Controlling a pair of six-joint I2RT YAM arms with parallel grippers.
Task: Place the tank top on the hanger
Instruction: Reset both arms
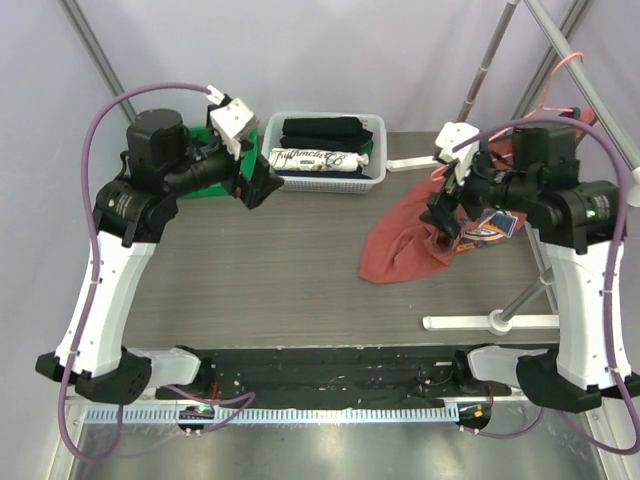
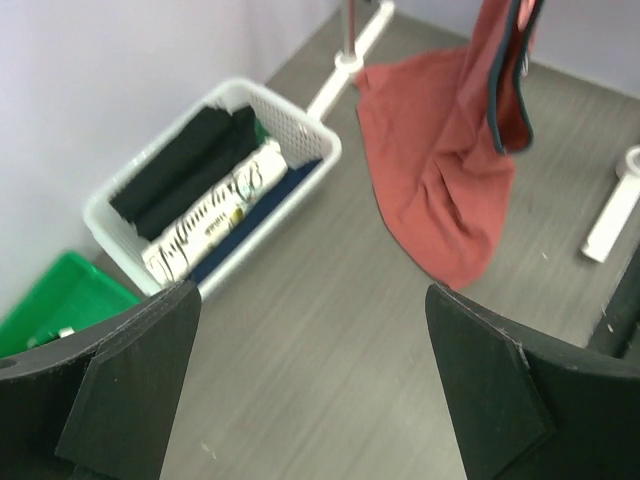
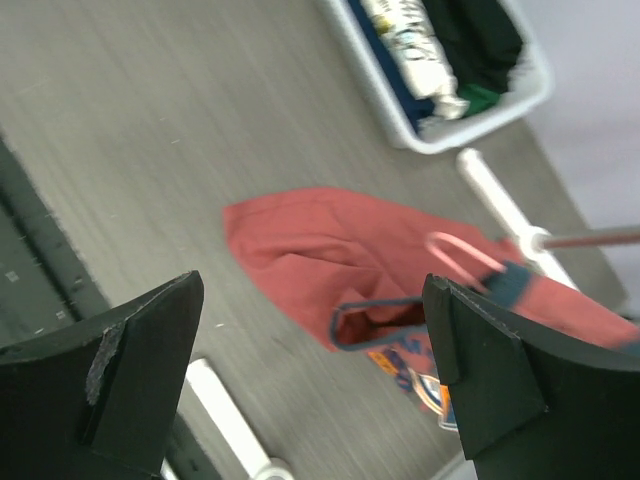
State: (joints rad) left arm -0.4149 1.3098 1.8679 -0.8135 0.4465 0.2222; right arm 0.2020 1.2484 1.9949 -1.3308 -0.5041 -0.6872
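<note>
The rust-red tank top (image 1: 405, 245) hangs from the rack at the right, and its lower part spreads on the table. Its navy trim and chest graphic (image 3: 420, 375) show in the right wrist view. A loop of the pink hanger (image 3: 465, 258) lies against the shirt's upper part, beside a navy-edged opening. More pink wire (image 1: 553, 90) rises by the rack poles. My right gripper (image 1: 445, 225) hovers open just above the shirt, holding nothing (image 3: 310, 370). My left gripper (image 1: 258, 188) is open over bare table (image 2: 310, 380), well left of the tank top (image 2: 440, 180).
A white basket (image 1: 378, 150) with folded black and white printed clothes stands at the back centre. A green bin (image 2: 60, 300) sits left of it. The rack's white base bars (image 1: 490, 322) lie at the right, with grey poles rising above them.
</note>
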